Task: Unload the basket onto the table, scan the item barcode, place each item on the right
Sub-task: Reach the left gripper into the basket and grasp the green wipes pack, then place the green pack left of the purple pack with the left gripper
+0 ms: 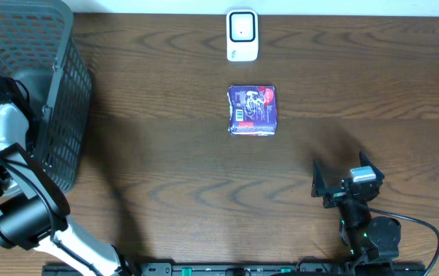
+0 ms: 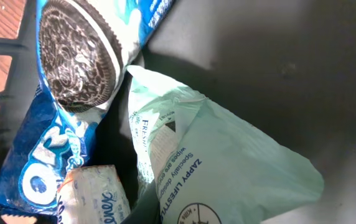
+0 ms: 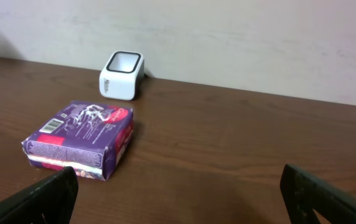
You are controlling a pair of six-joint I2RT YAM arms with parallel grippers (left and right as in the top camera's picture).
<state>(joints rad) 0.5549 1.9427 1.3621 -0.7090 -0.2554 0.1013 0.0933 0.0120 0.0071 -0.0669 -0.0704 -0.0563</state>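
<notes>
Purple rectangular pack (image 3: 78,140) lies flat on the brown wooden table (image 3: 240,143), slightly right of centre, just below the white barcode scanner (image 3: 122,76); right gripper (image 3: 178,180) spread wide, empty, the pack just beyond its lower-left finger (image 3: 41,199); left gripper clenched inside the black mesh basket (image 1: 58,46), grasp unseen.

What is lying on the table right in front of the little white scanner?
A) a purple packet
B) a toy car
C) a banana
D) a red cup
A: a purple packet lies flat on the wooden table, just in front of the white scanner.
</notes>
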